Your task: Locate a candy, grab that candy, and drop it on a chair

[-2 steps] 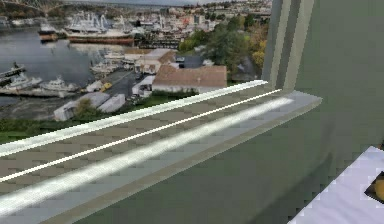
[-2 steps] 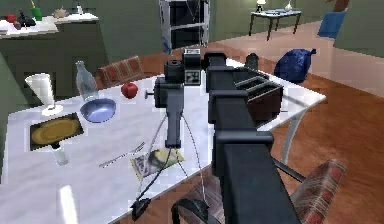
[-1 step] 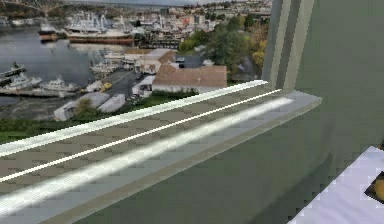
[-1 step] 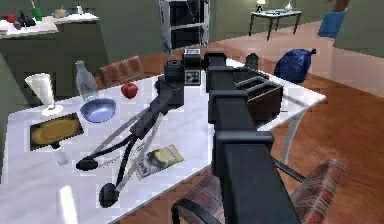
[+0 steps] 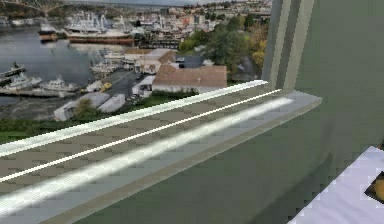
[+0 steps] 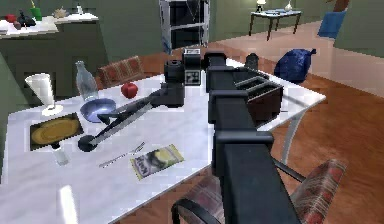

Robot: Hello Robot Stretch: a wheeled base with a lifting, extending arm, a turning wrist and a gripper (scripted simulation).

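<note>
In the arm side view the dark arm [image 6: 235, 140] rises from the bottom edge across a white dining table [image 6: 190, 130]. The gripper [image 6: 90, 142] reaches left from its dark body, and its thin fingers end low over the tabletop beside a blue bowl [image 6: 98, 110]. I cannot tell whether it holds anything. A flat yellow-green packet [image 6: 156, 160], perhaps the candy, lies on the table near its front edge, right of the fingertips. One chair with a striped cushion [image 6: 315, 195] stands at the bottom right, and another chair [image 6: 120, 70] stands behind the table.
The table also bears a red apple [image 6: 129, 90], a glass bottle [image 6: 85, 78], a wine glass [image 6: 40, 90], a plate of yellow food [image 6: 55, 130], a fork [image 6: 120, 156] and a dark box [image 6: 262, 100]; a blue bag [image 6: 295, 65] lies beyond the table. Ahead are a window sill [image 5: 150, 140] and a green wall [image 5: 340, 60].
</note>
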